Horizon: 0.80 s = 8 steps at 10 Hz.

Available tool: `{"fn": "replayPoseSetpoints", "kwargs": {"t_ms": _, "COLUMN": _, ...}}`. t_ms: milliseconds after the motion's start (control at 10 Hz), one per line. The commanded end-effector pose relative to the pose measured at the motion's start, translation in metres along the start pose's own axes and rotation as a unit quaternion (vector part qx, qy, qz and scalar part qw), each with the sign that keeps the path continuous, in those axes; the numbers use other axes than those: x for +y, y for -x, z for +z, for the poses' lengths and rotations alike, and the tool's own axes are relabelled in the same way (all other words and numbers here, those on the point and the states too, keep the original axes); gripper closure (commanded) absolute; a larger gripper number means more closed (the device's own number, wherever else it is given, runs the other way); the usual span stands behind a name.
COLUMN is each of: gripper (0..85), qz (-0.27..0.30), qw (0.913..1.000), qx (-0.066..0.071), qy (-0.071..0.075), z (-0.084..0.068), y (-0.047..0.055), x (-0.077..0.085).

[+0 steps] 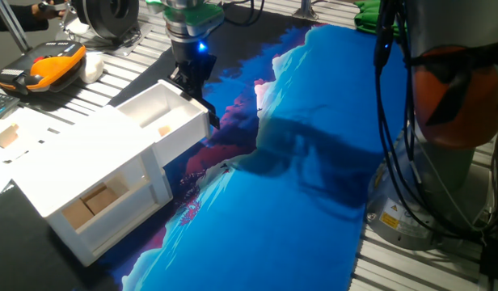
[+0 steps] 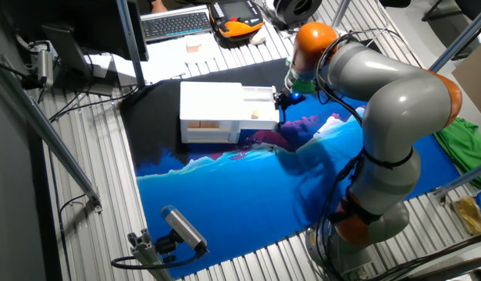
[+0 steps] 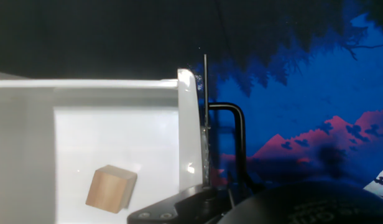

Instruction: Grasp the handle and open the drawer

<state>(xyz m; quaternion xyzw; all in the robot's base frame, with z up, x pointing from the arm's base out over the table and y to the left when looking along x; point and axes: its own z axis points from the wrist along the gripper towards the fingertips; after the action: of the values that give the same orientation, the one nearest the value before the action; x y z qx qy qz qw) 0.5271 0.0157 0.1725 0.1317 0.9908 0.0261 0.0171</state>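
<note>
At the drawer's (image 1: 160, 109) end face, my gripper (image 1: 194, 90) sits on the handle (image 3: 232, 140); whether its fingers clamp the bar I cannot tell. Drawer already stands partly out of the cabinet (image 1: 67, 174), tan block (image 3: 110, 188) inside. Remaining, by my judgement: a little more pull.

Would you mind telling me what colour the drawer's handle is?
Black. The handle shows best in the hand view, against the blue mat.
</note>
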Motion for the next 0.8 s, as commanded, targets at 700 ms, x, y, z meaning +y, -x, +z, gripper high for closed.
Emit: {"fn": "replayPoseSetpoints", "kwargs": {"t_ms": 700, "gripper": 85.0, "qz": -0.009, "qw": 1.0000, "qx": 0.000, "qy": 0.002, "z": -0.001, "y": 0.001, "x": -0.015}}
